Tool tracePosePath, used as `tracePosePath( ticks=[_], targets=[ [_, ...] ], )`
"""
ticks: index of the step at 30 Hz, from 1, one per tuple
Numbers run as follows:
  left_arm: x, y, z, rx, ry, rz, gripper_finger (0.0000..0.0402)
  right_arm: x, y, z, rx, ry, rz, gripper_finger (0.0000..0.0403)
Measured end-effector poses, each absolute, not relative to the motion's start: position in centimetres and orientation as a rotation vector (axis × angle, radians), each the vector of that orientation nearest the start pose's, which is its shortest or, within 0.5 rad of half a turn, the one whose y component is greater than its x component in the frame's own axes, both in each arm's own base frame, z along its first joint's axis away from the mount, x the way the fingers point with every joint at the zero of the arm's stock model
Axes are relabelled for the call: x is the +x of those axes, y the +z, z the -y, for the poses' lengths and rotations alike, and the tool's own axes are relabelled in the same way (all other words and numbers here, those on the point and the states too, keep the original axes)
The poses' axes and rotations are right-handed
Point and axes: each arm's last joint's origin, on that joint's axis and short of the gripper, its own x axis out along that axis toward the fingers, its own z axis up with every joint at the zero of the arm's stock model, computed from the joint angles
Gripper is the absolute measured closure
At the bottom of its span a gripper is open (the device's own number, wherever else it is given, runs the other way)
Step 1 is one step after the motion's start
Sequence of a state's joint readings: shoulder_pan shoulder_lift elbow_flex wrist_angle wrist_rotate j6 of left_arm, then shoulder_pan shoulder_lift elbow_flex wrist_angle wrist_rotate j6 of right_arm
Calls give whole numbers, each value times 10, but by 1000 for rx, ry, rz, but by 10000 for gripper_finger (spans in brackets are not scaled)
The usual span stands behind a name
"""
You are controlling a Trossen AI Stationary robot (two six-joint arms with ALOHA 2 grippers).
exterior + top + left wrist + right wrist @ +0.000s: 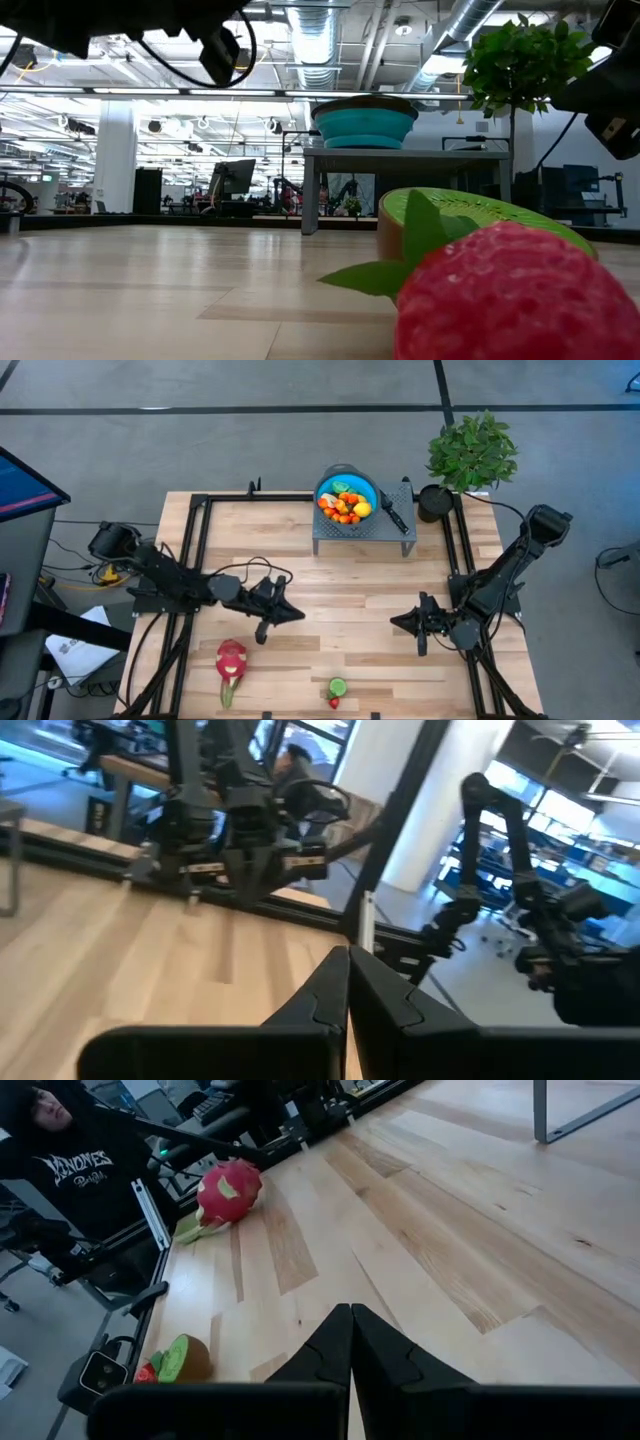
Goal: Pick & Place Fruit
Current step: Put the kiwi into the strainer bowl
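Note:
A pink-red dragon fruit [231, 660] with green tips lies on its side on the wooden table near the front left; it also shows in the right wrist view [228, 1192]. A green kiwi half [338, 686] and a red strawberry [334, 703] rest side by side at the near edge and fill the low view, strawberry [510, 295], kiwi [470, 212]. Several small fruits fill a blue bowl [362, 486] on a grey stand. My left gripper [300, 614] and my right gripper [393, 623] are shut, empty, above mid-table, pointing at each other.
A black-handled knife [393, 512] lies on the grey stand [322, 535] beside the bowl. A potted plant [470, 452] stands at the far right corner. Black rails [192, 540] run along both table sides. A person in a dark hoodie [75, 1155] sits beyond the left edge.

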State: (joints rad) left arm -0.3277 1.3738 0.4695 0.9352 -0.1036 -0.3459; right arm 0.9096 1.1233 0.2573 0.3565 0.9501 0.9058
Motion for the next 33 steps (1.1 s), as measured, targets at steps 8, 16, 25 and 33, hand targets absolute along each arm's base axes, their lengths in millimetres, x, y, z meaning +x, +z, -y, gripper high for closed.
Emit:
tracePosePath(
  ticks=[8, 16, 25, 33],
  targets=[
    [246, 212, 106, -337, -194, -42, 401, 132, 153, -131, 495, -165, -257, 403],
    [240, 223, 135, -296, -147, -52, 401, 132, 153, -131, 454, -155, -258, 403],
    [266, 221, 157, -283, -136, -72, 401, 133, 156, -131, 403, -144, -246, 403],
    [298, 213, 188, -299, -171, -102, 401, 135, 156, -130, 407, -155, -240, 403]
  ],
)
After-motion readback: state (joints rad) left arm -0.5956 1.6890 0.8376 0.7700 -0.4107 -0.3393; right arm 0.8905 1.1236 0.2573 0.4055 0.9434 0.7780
